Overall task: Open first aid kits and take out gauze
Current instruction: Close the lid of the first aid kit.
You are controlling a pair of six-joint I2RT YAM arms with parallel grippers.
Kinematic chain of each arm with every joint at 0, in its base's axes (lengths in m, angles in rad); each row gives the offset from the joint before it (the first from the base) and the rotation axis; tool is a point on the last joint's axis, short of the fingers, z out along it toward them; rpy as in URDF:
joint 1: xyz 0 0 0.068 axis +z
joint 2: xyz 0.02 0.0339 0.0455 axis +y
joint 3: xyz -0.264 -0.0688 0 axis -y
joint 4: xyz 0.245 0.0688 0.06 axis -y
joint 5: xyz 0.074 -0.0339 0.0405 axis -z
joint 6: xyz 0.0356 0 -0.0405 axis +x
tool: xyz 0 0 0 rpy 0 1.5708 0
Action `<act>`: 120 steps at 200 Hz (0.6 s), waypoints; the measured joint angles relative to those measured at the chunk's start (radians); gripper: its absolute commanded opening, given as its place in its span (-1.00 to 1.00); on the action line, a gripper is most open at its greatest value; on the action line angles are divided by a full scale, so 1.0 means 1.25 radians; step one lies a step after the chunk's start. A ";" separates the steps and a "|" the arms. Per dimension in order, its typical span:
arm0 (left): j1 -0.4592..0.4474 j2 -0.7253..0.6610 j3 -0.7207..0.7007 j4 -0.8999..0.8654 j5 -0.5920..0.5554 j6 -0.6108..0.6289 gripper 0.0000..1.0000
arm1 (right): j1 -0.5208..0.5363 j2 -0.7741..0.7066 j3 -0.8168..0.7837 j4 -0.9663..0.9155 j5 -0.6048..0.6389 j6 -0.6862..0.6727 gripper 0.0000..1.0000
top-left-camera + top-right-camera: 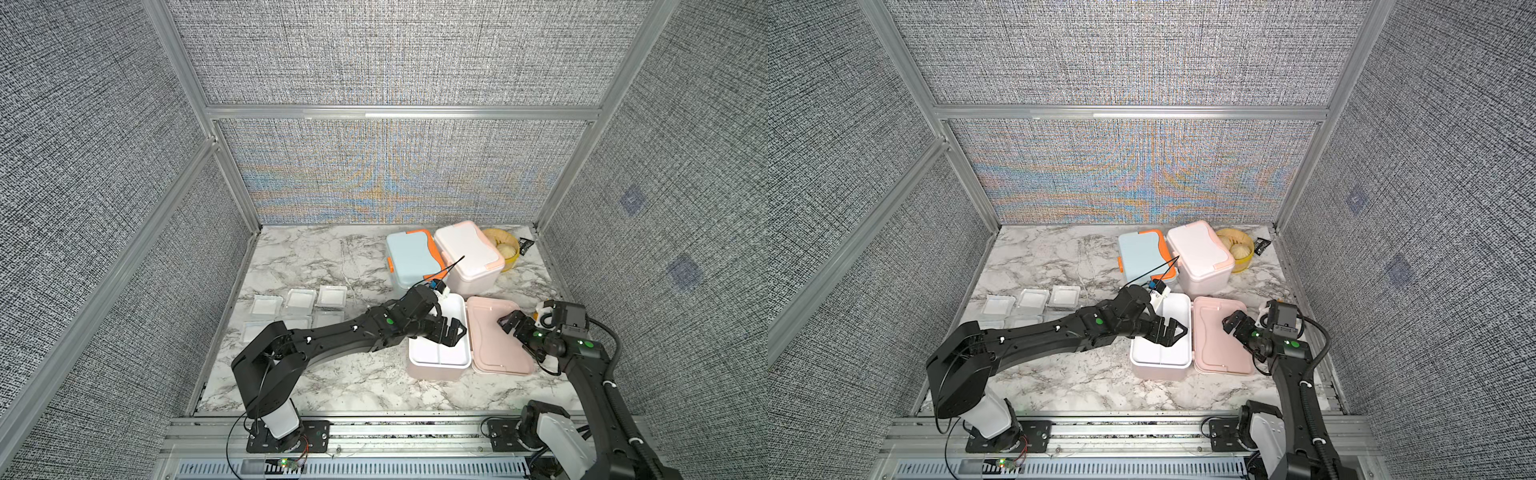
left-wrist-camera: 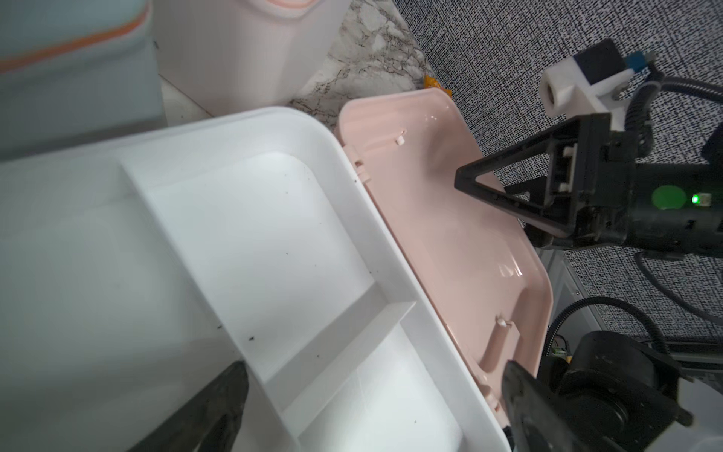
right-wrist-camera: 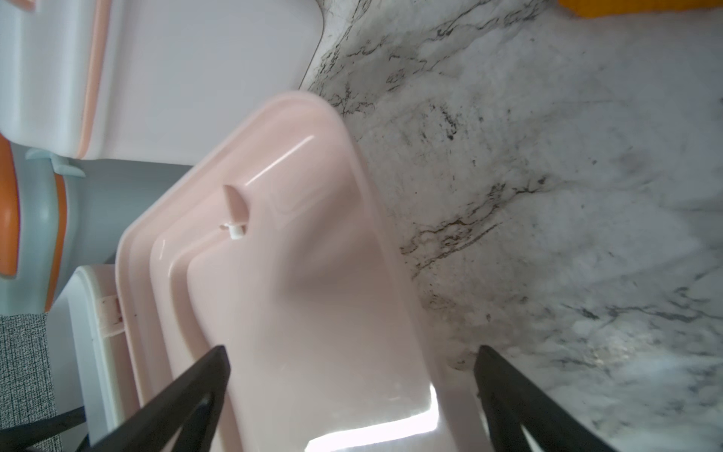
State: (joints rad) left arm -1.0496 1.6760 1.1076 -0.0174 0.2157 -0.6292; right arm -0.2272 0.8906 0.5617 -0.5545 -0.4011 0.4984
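Holds left gripper [image 1: 454, 332] open above opened dusty pink plastic first aid kit [image 1: 434, 373]; right gripper [image 1: 513, 326] open above its lid [image 1: 496, 357].

Table [image 1: 316, 257]: white marble, grey-black veins. Walls [image 1: 395, 62]: grey woven speckle, rainbow moiré on back panel. Pink kit [image 1: 432, 374]: dusty pink shell, lid [image 1: 498, 353] pink, tray [image 1: 440, 353] white. Blue kit [image 1: 407, 249]: light blue, orange trim. White kit [image 1: 469, 249]: white, peach trim. Basket [image 1: 513, 259] yellow; buns [image 1: 506, 250] pale tan. Packet [image 1: 525, 245] black. Gauze [image 1: 300, 300]: white pads, clear wrappers. Arms [image 1: 332, 336] black, green dots.
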 measured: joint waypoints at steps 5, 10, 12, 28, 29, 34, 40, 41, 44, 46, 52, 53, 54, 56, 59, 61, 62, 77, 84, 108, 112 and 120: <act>0.000 0.001 0.000 0.005 0.001 -0.001 1.00 | -0.002 0.003 0.000 0.005 -0.007 0.000 0.98; 0.000 0.002 -0.001 0.008 0.003 -0.006 0.99 | -0.002 0.007 0.000 0.010 -0.015 -0.001 0.98; 0.000 0.002 -0.001 0.008 0.002 -0.007 0.99 | -0.002 0.008 0.000 0.012 -0.018 -0.002 0.98; 0.000 0.003 -0.007 0.023 -0.001 -0.013 1.00 | -0.005 0.009 0.011 0.012 -0.028 -0.005 0.98; 0.000 0.003 -0.008 0.023 -0.001 -0.013 1.00 | -0.005 0.009 0.012 0.012 -0.029 -0.005 0.98; 0.000 0.003 -0.010 0.027 -0.003 -0.016 1.00 | -0.005 0.008 0.018 0.012 -0.033 -0.005 0.98; 0.000 0.003 -0.012 0.034 -0.005 -0.020 0.99 | -0.006 0.005 0.026 0.012 -0.033 -0.004 0.98; 0.000 0.003 -0.013 0.035 -0.005 -0.020 0.99 | -0.006 0.004 0.028 0.012 -0.034 -0.004 0.98; 0.000 0.003 -0.014 0.038 -0.006 -0.021 0.99 | -0.006 0.002 0.032 0.012 -0.034 -0.004 0.98; 0.000 0.003 -0.015 0.040 -0.007 -0.022 0.99 | -0.006 0.000 0.036 0.012 -0.034 -0.003 0.98; 0.000 0.003 -0.017 0.045 -0.010 -0.024 0.99 | -0.006 -0.006 0.044 0.011 -0.035 -0.002 0.98; 0.000 0.004 -0.018 0.047 -0.010 -0.024 0.99 | -0.006 -0.009 0.046 0.011 -0.035 -0.002 0.98; 0.000 0.004 -0.018 0.048 -0.010 -0.025 0.99 | -0.006 -0.009 0.047 0.010 -0.035 -0.001 0.98; 0.000 0.004 -0.019 0.050 -0.012 -0.026 0.99 | -0.006 -0.012 0.050 0.010 -0.035 0.000 0.98; 0.000 0.004 -0.020 0.052 -0.013 -0.027 0.99 | -0.006 -0.017 0.054 0.009 -0.035 0.001 0.98; 0.000 0.005 -0.020 0.055 -0.014 -0.028 0.99 | -0.007 -0.020 0.057 0.009 -0.035 0.001 0.98; 0.000 0.005 -0.020 0.055 -0.015 -0.029 0.99 | -0.007 -0.021 0.058 0.009 -0.035 0.001 0.98; 0.000 0.007 -0.022 0.063 -0.022 -0.034 0.99 | -0.007 -0.046 0.078 0.009 -0.037 0.009 0.98; 0.000 0.008 -0.023 0.068 -0.026 -0.037 0.99 | -0.007 -0.058 0.087 0.008 -0.038 0.017 0.98; 0.000 0.007 -0.029 0.082 -0.029 -0.045 0.99 | -0.007 -0.093 0.126 0.006 -0.060 0.042 0.98; 0.000 0.007 -0.031 0.085 -0.029 -0.046 0.99 | -0.007 -0.096 0.132 0.006 -0.067 0.045 0.98; 0.000 0.006 -0.035 0.092 -0.029 -0.048 0.99 | -0.006 -0.102 0.146 0.009 -0.088 0.054 0.98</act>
State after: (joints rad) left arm -1.0492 1.6833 1.0637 0.0978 0.1791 -0.6891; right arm -0.2352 0.7628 0.7437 -0.5438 -0.5106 0.5659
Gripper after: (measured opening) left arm 0.997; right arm 0.990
